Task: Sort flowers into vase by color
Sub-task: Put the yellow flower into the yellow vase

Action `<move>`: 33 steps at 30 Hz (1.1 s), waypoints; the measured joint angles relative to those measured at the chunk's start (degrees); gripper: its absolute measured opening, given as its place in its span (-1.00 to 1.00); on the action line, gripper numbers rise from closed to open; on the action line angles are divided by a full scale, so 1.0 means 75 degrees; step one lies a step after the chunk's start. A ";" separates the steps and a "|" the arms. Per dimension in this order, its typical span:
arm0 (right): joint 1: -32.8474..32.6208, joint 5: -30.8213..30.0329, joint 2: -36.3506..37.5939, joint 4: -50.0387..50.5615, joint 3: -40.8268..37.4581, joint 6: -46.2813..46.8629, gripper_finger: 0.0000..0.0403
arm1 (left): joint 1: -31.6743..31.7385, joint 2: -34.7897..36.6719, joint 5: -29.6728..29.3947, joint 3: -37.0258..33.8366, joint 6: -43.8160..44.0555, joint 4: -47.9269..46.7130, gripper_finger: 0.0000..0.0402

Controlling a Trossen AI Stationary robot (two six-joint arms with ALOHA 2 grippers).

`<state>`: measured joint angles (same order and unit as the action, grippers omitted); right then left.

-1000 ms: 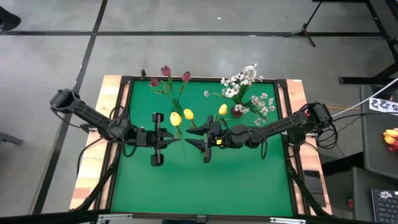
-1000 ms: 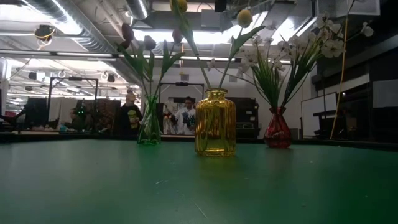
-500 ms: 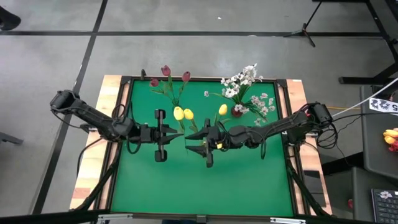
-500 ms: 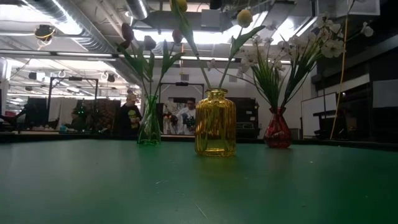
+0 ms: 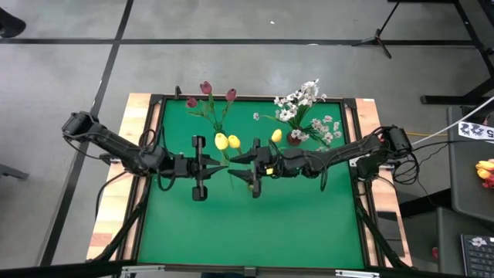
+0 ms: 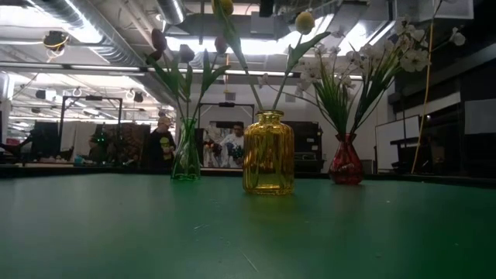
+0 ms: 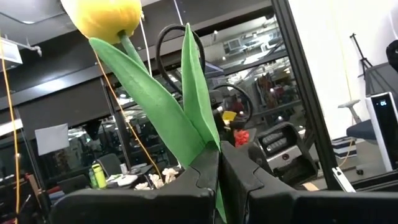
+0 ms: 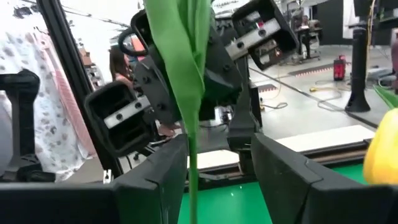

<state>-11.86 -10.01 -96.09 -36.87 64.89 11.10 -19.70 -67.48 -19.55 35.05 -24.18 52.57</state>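
Three yellow tulips [image 5: 228, 141] lean over the table's middle, and two of their stems run down into the yellow glass vase [image 6: 268, 153]. My left gripper [image 5: 224, 165] is shut on one of those tulips; its blossom [image 7: 102, 15] shows in the left wrist view. My right gripper [image 5: 241, 167] faces it from the right, open, with a finger on either side of the same green stem [image 8: 193, 174]; I cannot tell whether it touches. Maroon tulips [image 5: 207, 94] stand in a green vase [image 6: 186, 155]. White blossom sprays [image 5: 305, 112] stand in a red vase [image 6: 346, 161]. My left gripper pinches the yellow tulip's stem between its two fingers at the base of the long leaves [image 7: 208, 134], well below the blossom. The fingers come level from the table's left and lie across the stem. The stem stands about upright, tilted a little, high above the table.
The three vases stand in a row across the green mat's [image 5: 231, 232] far half. The mat's near half is bare. A raised wooden frame [image 5: 116, 208] borders the table. People [image 6: 232, 143] stand in the room behind.
My right gripper has barely moved, staying close to the left gripper with its open fingers near the held stem. The held tulip's blossom has shifted a little toward the far edge.
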 joint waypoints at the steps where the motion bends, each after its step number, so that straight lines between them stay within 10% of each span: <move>1: 0.0000 -0.0015 0.0000 0.0062 0.0003 0.0054 -0.12 | 0.0000 0.0001 0.0000 0.0000 0.0000 -0.0002 -0.99; 17: -0.0012 -0.0310 0.0000 0.0565 0.0002 0.0023 -0.95 | 0.0225 0.0003 0.0003 0.0000 0.0437 -0.0183 -0.99; 33: -0.0422 -0.1120 -0.0006 0.0498 -0.0009 -0.0469 -0.99 | 0.0157 0.0007 0.0020 0.0007 0.0394 -0.1060 -0.63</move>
<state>-15.03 -18.41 -96.14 -33.14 64.82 7.59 -18.53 -67.43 -19.40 35.10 -21.23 44.62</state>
